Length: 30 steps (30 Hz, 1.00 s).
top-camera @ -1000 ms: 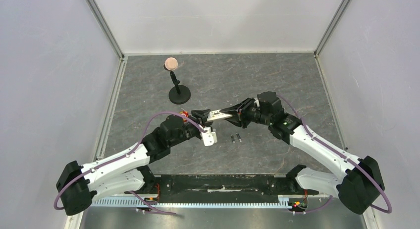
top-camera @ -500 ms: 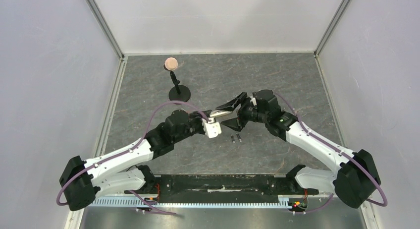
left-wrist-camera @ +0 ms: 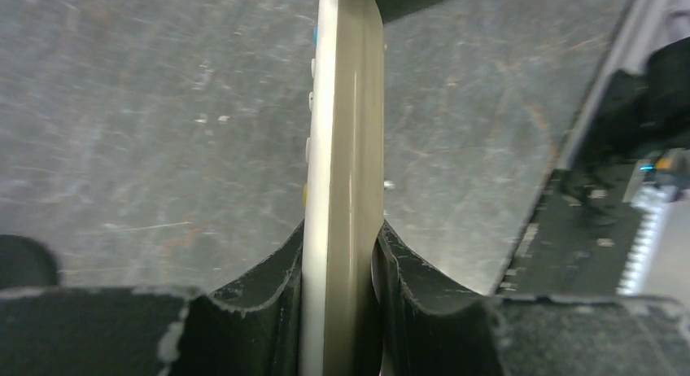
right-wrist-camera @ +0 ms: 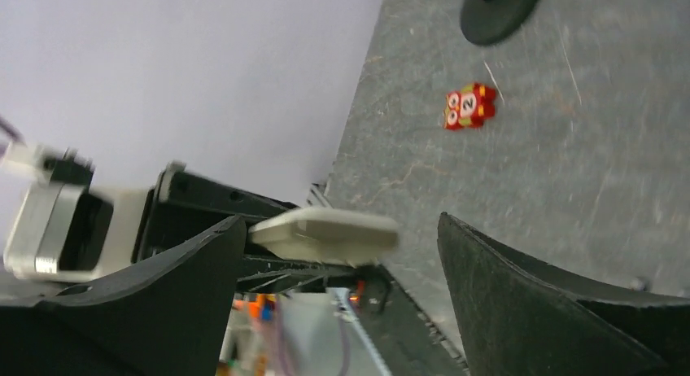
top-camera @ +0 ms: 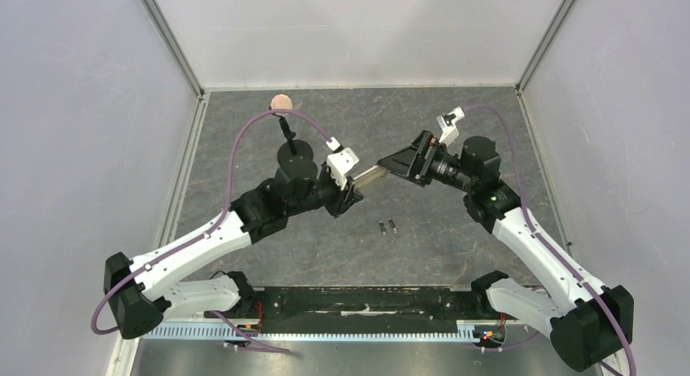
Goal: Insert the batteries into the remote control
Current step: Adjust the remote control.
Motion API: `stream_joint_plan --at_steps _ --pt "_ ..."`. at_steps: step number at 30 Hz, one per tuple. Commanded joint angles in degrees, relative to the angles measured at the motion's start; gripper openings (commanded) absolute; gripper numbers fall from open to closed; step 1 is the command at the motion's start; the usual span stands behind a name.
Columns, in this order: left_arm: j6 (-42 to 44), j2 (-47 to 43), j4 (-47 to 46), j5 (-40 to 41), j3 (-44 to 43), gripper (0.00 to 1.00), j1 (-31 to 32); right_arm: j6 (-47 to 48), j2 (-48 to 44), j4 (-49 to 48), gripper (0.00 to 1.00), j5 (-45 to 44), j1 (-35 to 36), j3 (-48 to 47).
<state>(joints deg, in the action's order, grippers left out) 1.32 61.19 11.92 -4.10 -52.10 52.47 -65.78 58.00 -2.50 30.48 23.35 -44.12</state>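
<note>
The remote control (top-camera: 371, 177) is a slim white bar with a tan back, held above the table with my left gripper (top-camera: 353, 190) shut on one end. In the left wrist view it shows edge-on (left-wrist-camera: 342, 148), clamped between both black fingers (left-wrist-camera: 342, 254). Its other end (right-wrist-camera: 325, 233) reaches between the wide-apart fingers of my open right gripper (right-wrist-camera: 340, 221), lying close to one finger and far from the other. From above, the right gripper (top-camera: 402, 161) faces the remote's free end. The two batteries (top-camera: 386, 226) lie side by side on the table, below the remote.
A black stand (top-camera: 294, 154) with a pink ball (top-camera: 281, 103) on top rises just behind my left arm; its base (right-wrist-camera: 500, 6) also shows in the right wrist view. A small red gadget (right-wrist-camera: 468, 106) lies on the dark stone-pattern floor. White walls enclose the cell.
My left gripper closed on the remote and held it roughly in place while turning. My right gripper opened, let the remote go and drew back to the right.
</note>
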Motion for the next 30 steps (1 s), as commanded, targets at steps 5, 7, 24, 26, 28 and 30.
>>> stream_joint_plan --at_steps 5,7,24,26,28,30 --pt "-18.3 4.1 6.7 -26.0 -7.2 0.02 -4.9 37.8 -0.7 0.6 0.96 11.1 0.1 -7.2" --pt "-20.5 4.2 5.2 -32.6 -6.9 0.02 -8.0 39.8 0.1 0.1 0.95 16.2 0.1 -7.2" --pt "-32.7 5.5 -7.8 -52.5 -5.7 0.03 -13.9 22.0 0.1 -21.6 0.44 27.5 0.1 0.0" --pt "-32.7 5.5 -7.9 -52.0 -5.7 0.08 -13.9 17.2 0.5 -26.8 0.27 27.7 0.0 1.6" --pt "-33.4 5.1 -8.6 -51.1 -5.6 0.23 -13.9 13.3 0.3 -31.1 0.19 27.4 0.1 3.1" --pt "-34.0 4.0 -9.1 -48.9 -5.3 0.37 -13.9 11.1 -0.2 -31.7 0.14 24.8 0.1 3.8"
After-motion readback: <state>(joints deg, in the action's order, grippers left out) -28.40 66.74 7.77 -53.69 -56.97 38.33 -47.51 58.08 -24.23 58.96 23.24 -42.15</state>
